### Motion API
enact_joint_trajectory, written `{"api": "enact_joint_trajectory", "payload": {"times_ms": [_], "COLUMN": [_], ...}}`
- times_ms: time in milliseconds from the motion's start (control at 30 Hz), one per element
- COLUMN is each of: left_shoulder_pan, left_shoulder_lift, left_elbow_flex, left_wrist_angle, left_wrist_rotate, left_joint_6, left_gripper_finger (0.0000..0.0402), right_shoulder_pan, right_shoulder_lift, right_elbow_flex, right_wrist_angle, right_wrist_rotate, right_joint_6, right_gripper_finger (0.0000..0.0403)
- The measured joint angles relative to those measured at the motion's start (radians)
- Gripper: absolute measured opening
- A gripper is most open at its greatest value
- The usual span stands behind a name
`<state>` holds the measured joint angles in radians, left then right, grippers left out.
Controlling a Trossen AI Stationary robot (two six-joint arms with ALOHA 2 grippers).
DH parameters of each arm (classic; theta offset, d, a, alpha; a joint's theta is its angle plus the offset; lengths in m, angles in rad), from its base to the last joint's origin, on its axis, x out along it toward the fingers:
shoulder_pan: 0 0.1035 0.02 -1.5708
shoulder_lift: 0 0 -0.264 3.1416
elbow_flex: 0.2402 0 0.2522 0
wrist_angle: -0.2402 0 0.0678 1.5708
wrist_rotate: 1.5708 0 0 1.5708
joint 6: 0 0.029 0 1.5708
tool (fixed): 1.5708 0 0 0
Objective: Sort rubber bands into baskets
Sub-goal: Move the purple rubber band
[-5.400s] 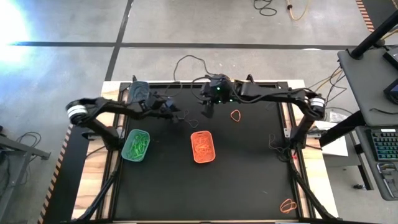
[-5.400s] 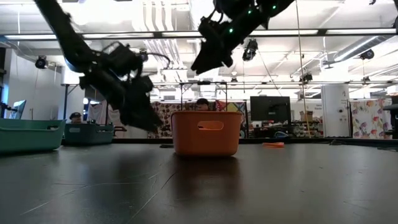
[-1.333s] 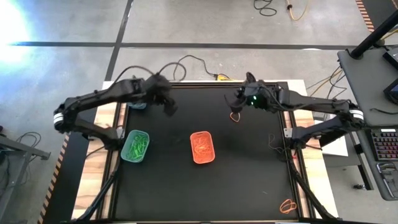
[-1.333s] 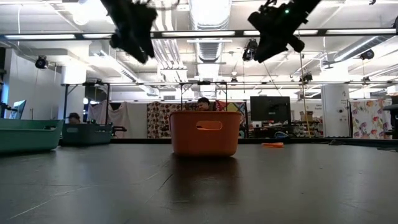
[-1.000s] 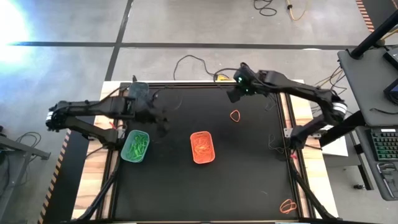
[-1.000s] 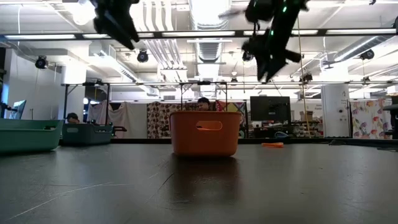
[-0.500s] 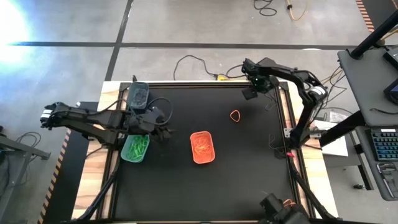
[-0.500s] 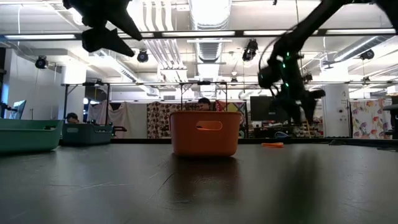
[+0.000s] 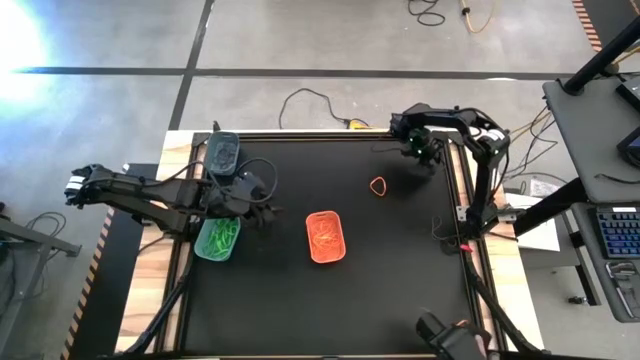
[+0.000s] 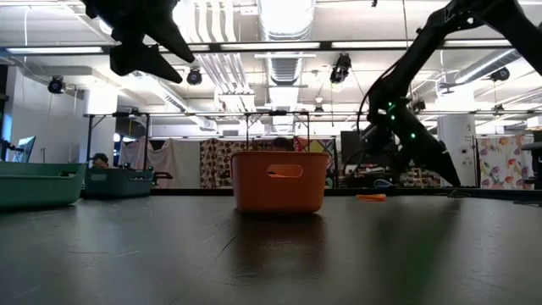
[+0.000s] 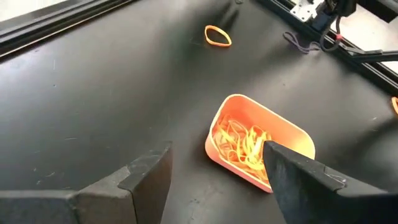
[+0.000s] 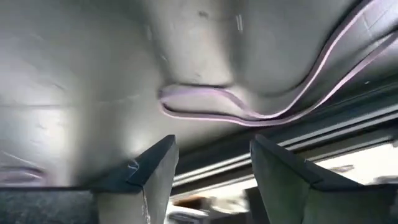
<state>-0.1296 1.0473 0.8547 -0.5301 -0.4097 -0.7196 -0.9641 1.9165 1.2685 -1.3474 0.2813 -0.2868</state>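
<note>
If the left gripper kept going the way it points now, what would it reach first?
Most likely the orange basket, which lies just ahead between the open fingers of the left gripper; depth is uncertain, so it might meet the black mat first.

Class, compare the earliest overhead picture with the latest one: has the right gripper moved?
Yes. The right gripper has swung away from the table's far middle to the far right corner, now farther from the orange basket.

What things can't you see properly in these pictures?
- Dark grey-teal basket, high view: its contents are too dark and small to tell.
- Orange basket, low view: its wall hides the bands inside.
- Bottom right of the mat, high view: a dark object, cut by the picture's edge, covers that corner.
- Right pincer, high view: too small to see whether it carries anything.
</note>
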Motion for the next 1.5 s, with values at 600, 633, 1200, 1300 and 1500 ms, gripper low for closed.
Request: {"api": "enact_joint_trajectory", "payload": {"times_ms": [600,633,1200,1300,1500], "left_shoulder_pan": [-0.002,-0.002,-0.002,-0.002,-0.002], "left_shoulder_lift": [0.037,0.042,0.050,0.024,-0.040], "left_elbow_flex": [0.000,0.000,0.031,0.063,0.133], "left_wrist_angle": [0.022,0.024,0.017,-0.040,-0.189], "left_wrist_rotate": [-0.027,-0.027,-0.027,-0.027,-0.115], "left_joint_6": [-0.088,-0.092,-0.064,-0.038,0.005], "left_gripper_finger": [0.0233,0.0233,0.0233,0.0233,0.0233], "right_shoulder_pan": [0.037,0.037,0.046,0.077,0.186], "right_shoulder_lift": [0.110,0.110,0.068,0.015,-0.106], "right_elbow_flex": [-0.029,-0.034,-0.055,-0.051,-0.053], "right_wrist_angle": [0.060,0.064,0.108,0.139,0.186], "right_wrist_rotate": [0.136,0.139,0.127,0.116,0.001], "right_joint_6": [-0.086,-0.086,-0.044,-0.042,-0.019], "right_gripper_finger": [0.0199,0.0194,0.0013,0.0009,0.0009]}}
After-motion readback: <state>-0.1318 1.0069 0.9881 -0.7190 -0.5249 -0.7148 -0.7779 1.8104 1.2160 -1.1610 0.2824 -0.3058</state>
